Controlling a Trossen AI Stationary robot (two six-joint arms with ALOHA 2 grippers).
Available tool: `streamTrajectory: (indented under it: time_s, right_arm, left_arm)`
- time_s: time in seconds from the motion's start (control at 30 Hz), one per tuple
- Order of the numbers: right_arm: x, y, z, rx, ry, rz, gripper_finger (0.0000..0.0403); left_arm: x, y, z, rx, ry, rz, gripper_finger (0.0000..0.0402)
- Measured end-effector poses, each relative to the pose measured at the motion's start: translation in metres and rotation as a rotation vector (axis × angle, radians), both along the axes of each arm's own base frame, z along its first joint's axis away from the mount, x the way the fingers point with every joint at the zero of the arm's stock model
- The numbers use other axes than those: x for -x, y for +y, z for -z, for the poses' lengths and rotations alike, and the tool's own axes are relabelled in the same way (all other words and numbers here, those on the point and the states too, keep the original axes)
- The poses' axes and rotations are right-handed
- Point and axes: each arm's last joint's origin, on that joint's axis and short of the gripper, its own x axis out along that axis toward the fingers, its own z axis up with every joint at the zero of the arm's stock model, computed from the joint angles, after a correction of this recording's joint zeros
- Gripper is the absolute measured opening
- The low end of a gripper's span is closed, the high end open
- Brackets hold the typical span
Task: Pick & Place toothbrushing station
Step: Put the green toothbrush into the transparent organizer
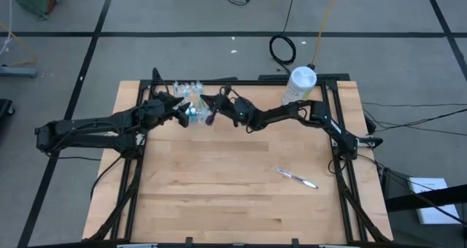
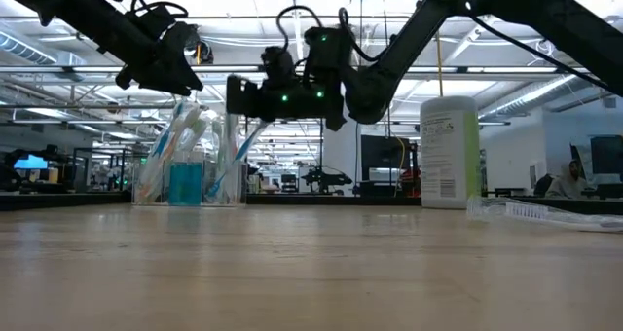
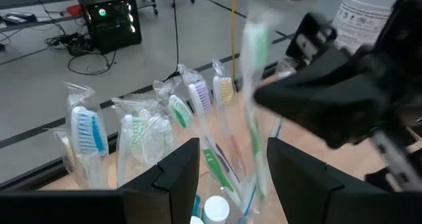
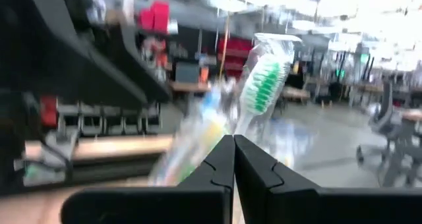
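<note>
Cup (image 1: 193, 106) of brushes stands at the far-left of the tabletop (image 1: 233, 197), upright, brush heads up and fanned so they're easy to pluck. Right claw (image 1: 219, 111) is pinched shut on a green brush (image 4: 262, 85) – long axis roughly vertical, bristles up – prob. over the cup. Left claw (image 1: 181, 111) hangs open just beside the cup, w/ fingers (image 3: 173, 171) straddling it. Canister (image 1: 299, 84) stands far right; a spare brush (image 1: 295, 178) lies near right.

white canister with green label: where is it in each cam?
High: white canister at the table's far edge, right of centre, behind the right arm.
Low: right of centre, upright on the table.
Left wrist: label corner at top right, behind the other arm.
Right wrist: not in it.
Shared landmark: the toothbrush cup.
</note>
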Motion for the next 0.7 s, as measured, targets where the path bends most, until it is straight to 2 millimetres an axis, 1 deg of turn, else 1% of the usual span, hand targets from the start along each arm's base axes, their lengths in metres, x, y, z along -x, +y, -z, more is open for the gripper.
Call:
streamTrajectory:
  time_s: [0.13,0.33,0.4,0.53,0.63,0.7]
  right_arm:
    - [-0.002,0.003,0.013,-0.026,0.126,0.043,0.0]
    - [-0.006,0.022,0.024,0.03,0.283,0.027,0.0]
    - [-0.007,0.026,0.025,0.043,0.295,0.055,0.0]
    - [-0.006,0.029,0.022,0.103,0.316,0.125,0.0006]
    - [-0.004,0.029,0.016,0.095,0.341,0.191,0.0025]
    - [-0.003,0.029,0.012,0.08,0.357,0.192,0.0042]
  left_arm:
    - [0.0,0.0,0.0,0.0,0.001,0.001,0.0184]
    - [0.0,0.0,0.0,-0.007,0.009,0.005,0.0184]
    - [0.0,0.0,0.0,-0.007,0.009,0.005,0.0184]
    - [0.0,0.0,0.0,-0.008,0.009,0.005,0.0184]
    - [0.0,0.0,0.0,-0.008,0.008,0.005,0.0184]
    - [0.0,0.0,0.0,-0.008,0.008,0.005,0.0184]
